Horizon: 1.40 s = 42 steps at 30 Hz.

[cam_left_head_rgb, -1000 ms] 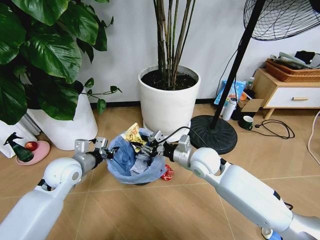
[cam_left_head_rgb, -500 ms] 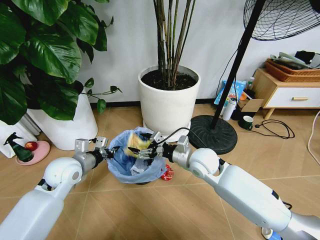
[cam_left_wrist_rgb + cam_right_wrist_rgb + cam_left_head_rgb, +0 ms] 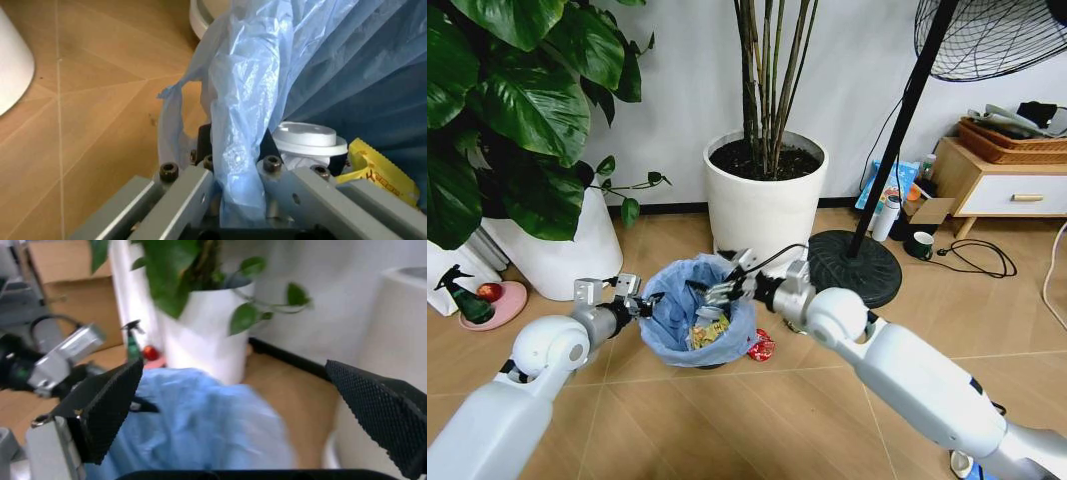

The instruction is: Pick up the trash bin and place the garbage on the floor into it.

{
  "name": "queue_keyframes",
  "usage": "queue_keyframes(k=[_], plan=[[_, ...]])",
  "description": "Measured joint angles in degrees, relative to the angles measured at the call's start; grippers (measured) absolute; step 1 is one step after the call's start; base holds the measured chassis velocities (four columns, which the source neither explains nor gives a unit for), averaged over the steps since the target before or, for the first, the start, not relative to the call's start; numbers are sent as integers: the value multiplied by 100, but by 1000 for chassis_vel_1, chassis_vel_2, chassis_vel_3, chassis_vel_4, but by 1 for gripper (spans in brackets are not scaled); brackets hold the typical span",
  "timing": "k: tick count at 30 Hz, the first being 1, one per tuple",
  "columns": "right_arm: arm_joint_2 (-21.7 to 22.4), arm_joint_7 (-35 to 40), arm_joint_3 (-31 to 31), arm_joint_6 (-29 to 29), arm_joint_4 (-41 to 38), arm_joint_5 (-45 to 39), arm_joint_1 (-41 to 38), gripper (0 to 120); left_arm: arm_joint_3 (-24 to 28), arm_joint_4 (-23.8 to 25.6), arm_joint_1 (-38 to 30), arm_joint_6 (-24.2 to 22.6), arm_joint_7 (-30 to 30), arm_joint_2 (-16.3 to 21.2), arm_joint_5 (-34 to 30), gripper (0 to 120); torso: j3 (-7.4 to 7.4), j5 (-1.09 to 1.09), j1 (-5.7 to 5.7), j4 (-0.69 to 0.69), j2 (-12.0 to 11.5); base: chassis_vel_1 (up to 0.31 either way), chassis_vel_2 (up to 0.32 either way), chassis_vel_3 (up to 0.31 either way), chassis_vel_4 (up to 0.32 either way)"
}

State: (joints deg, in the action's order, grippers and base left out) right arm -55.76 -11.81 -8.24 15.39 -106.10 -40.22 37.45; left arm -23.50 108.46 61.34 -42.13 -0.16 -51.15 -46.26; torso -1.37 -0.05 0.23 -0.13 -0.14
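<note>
Right gripper point(image 3: 719, 291) spread empty over the bin point(image 3: 699, 318), left gripper point(image 3: 634, 300) pinching its bag rim; thin plastic could slip, tipping out the wrapper point(image 3: 706, 330).

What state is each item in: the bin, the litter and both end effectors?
trash bin: upright, bag rim clamped by left end effector
yellow wrapper: inside the bin
white disc: inside the bin
crushed red can: on the floor beside the bin
left end effector: shut on the bag rim
right end effector: open, empty, above the bin
</note>
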Motion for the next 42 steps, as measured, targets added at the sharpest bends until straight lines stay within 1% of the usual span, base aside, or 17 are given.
queue_keyframes(k=[3,5,7,9,16,22,27,29,30,32,33,34,35,37,38,39,42], plan=[[147,0,345,16,-59,-77,145,100,-91,-9,51,-1,28,-16,23,0,0,0,0,0,0,0,0,0,0],[303,-6,809,23,-68,-147,399,100,-206,-12,118,0,69,-27,54,0,0,1,0,0,0,0,0,0,0],[335,-8,925,24,-66,-161,477,100,-227,-12,131,-1,75,-27,57,0,0,0,0,0,0,0,0,0,0],[449,-33,1416,27,22,-183,889,100,-329,-10,195,0,105,-17,64,0,0,1,0,0,0,0,0,0,0],[518,-104,1964,-90,617,43,1669,100,-438,13,239,0,115,-30,66,0,0,0,0,-2,0,0,0,0,0],[279,-100,1854,-198,1322,467,1942,100,-441,44,242,0,113,-62,67,0,0,0,0,-1,0,0,0,0,0],[-28,24,1394,-189,1805,705,1926,100,-442,50,242,0,113,-61,72,0,0,-2,0,-1,0,0,0,0,0],[-318,50,1121,-233,2190,887,1782,100,-442,71,242,0,113,-50,73,0,0,-2,0,0,0,0,0,0,0],[-318,50,1121,-233,2190,887,1782,100,-442,71,242,0,113,-50,73,0,0,-2,0,0,0,0,0,0,0],[-620,62,942,-289,2533,1024,1634,100,-442,94,251,0,109,-32,73,0,0,-2,0,0,0,0,0,0,0],[-653,63,927,-296,2567,1037,1619,100,-442,96,252,0,109,-31,73,0,0,-3,0,0,0,0,0,0,0],[-975,60,775,-368,2869,1170,1465,100,-447,118,278,0,109,-14,72,0,-1,1,0,0,0,0,0,0,0],[-975,60,775,-368,2869,1170,1465,100,-447,118,278,0,109,-14,72,0,-1,1,0,0,0,0,0,0,0],[-1228,55,651,-403,3168,1268,1336,100,-459,126,303,0,106,-6,73,0,0,-6,0,2,0,0,0,0,0],[-1399,51,557,-422,3398,1331,1252,100,-465,135,323,0,105,-6,73,0,-1,1,0,2,-1,0,0,0,0],[-1399,51,557,-422,3398,1331,1252,100,-465,135,323,0,105,-6,73,0,-1,1,0,2,-1,0,0,0,0],[-1661,53,438,-451,3910,1529,1063,100,-480,157,344,0,102,4,74,0,0,-3,0,1,-1,0,0,0,0]])
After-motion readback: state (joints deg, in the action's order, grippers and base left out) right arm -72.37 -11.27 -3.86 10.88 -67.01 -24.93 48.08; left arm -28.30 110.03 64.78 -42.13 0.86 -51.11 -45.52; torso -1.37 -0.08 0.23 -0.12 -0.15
